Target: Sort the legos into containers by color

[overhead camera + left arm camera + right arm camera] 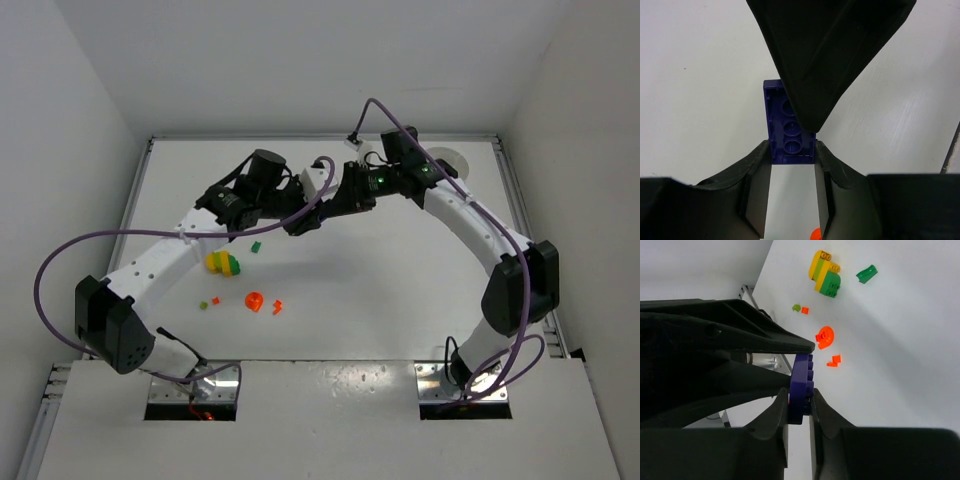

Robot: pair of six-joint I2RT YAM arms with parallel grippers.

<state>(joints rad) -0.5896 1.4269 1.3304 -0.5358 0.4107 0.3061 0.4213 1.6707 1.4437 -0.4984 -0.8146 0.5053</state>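
Blue brick (777,107), mid-handover: pinched by left hand (790,151) and right hand (800,401). Next, likely: left releases, right carries to dish (455,157).

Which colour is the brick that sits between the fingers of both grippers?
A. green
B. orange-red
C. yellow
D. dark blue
D: the left wrist view shows a dark blue brick clamped between the fingers of the left gripper, and the right wrist view shows the same brick pinched in the right gripper. The yellow, green and orange-red pieces lie loose on the table.
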